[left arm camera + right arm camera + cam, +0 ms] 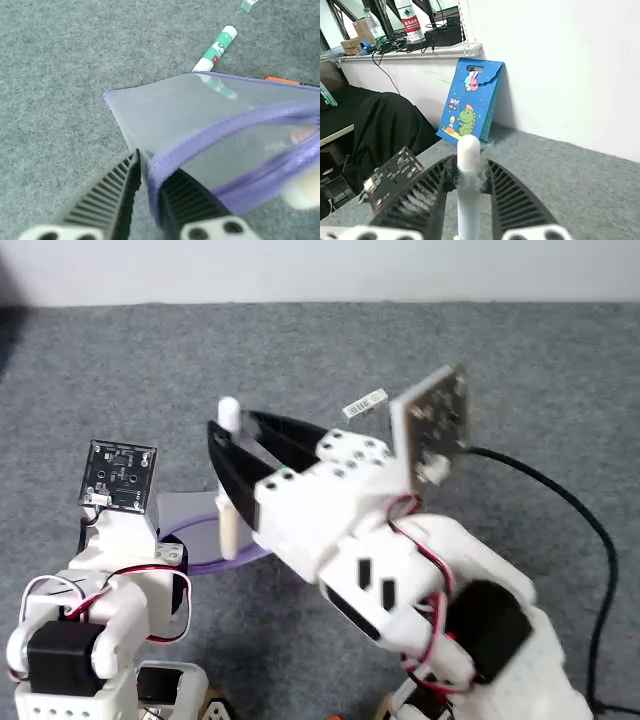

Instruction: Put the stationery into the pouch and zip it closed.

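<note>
Our right jaws are clamped on a smooth white stick (468,155), which stands upright between them. Our left jaws pinch the purple zip hem of the pouch (190,115), whose body spreads away from them. We judge the round, slick stick could swivel in the ribbed jaws and snag the woven hem. The limp, frosted film, held at one edge, may also sag shut. Beyond the pouch, a green-and-white tube (216,48) lies on the grey, felted counter (60,60).
</note>
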### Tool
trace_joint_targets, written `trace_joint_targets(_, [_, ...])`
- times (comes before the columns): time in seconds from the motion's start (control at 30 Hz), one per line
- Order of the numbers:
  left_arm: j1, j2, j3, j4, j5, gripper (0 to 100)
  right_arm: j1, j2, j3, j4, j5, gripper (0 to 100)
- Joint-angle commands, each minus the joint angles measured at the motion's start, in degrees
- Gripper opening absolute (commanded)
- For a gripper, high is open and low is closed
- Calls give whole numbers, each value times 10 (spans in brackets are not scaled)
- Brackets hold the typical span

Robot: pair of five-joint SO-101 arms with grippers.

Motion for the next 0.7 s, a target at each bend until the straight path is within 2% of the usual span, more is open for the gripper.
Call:
trace_joint_targets(0.0, [-2, 4, 1, -11, 6, 13, -2, 31, -4, -18, -5, 8])
trace_joint_targets(0.27, [-2, 4, 1, -11, 6, 13, -1, 50, 52, -27, -5, 8])
trace_joint_targets(0.37, [-2, 4, 1, -11, 6, 13, 15, 28, 115, -109, -1, 8])
trace_joint_targets(0.5, [-2, 4, 1, -11, 6, 13, 18, -7, 222, -231, 77, 8])
trace_joint_targets(0.67, [-2, 4, 1, -11, 6, 13, 16, -69, 301, -271, 105, 8])
